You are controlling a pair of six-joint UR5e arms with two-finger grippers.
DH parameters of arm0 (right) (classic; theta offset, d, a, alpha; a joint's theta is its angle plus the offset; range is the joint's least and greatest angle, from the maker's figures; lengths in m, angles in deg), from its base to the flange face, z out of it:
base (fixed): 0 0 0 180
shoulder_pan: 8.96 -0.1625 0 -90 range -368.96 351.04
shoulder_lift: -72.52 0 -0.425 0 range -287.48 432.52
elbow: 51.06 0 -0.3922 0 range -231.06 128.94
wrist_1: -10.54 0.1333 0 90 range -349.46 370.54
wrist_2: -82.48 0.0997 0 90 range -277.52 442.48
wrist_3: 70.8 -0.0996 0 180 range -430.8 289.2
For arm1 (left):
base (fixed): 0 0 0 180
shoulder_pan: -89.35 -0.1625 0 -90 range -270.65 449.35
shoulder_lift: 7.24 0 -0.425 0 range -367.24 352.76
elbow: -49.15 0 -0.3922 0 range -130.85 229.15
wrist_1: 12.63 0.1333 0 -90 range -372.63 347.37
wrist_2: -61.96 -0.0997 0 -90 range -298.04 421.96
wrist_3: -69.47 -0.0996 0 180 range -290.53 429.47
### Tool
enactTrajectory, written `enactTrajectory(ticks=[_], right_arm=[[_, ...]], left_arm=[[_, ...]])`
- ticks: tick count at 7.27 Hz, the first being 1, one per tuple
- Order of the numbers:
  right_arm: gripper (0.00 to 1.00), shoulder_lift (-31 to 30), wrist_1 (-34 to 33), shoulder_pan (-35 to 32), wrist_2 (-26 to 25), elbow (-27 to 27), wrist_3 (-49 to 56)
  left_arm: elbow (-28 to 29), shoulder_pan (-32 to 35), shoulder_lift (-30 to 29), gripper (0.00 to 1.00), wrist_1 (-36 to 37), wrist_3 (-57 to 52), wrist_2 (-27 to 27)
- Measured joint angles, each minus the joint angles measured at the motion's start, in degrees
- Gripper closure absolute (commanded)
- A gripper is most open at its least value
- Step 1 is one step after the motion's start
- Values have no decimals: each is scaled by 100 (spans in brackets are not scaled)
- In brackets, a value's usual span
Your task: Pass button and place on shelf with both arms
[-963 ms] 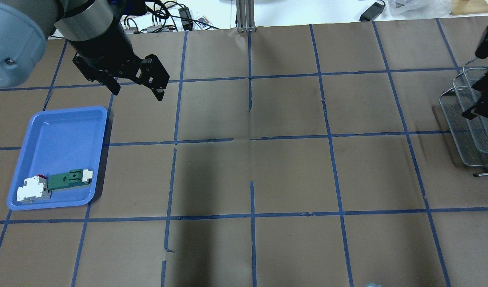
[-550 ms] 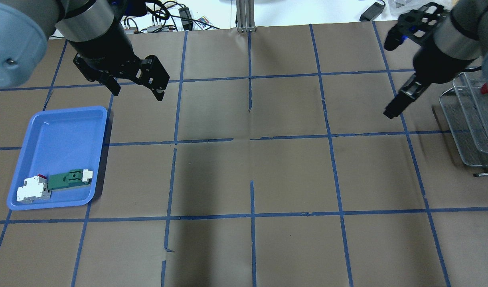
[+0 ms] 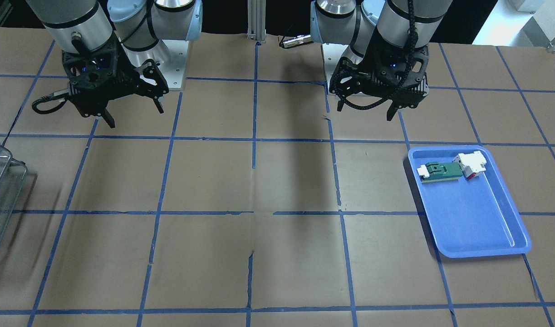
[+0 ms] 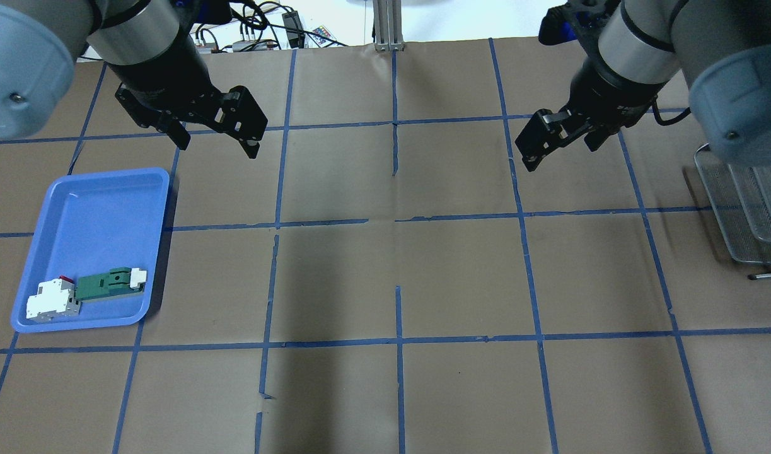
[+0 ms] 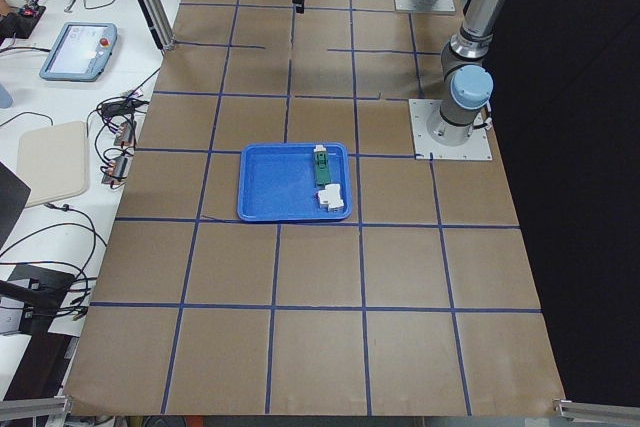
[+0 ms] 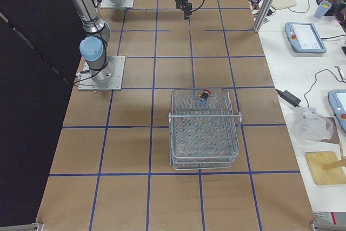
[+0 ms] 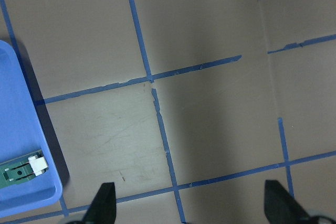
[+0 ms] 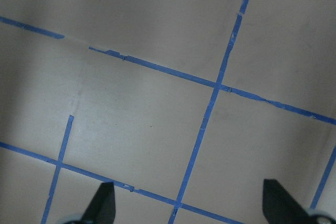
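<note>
— Fingers [image 4: 251,148] on the left gripper [image 4: 218,146]?
— Spread wide, empty, above taped brown paper [image 4: 335,277], beside the blue tray [image 4: 95,214] near the left edge. Further right, the right gripper [image 4: 560,153] gapes too, holding nothing.
— And the button [image 6: 204,97]?
— Tiny red cap inside the silvery wire-mesh shelf [image 6: 205,139] at the right edge; the overhead view crops that shelf.

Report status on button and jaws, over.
Both jaws open, empty. Button in shelf. Nothing blocking seen.
</note>
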Motion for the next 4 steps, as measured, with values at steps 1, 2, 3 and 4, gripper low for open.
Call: enactTrajectory(ticks=[1, 2, 3, 4], right_arm=[[0, 64, 51, -23, -179, -125, -375], [0, 113, 113, -47, -359, -258, -576], [0, 175, 209, -80, -509, -387, -751], [0, 243, 272, -124, -599, -490, -930]], left_arm=[[3, -4, 0, 0, 2, 2, 0], [5, -5, 0, 0, 2, 2, 0], [6, -6, 0, 0, 3, 3, 0], [6, -6, 0, 0, 3, 3, 0]])
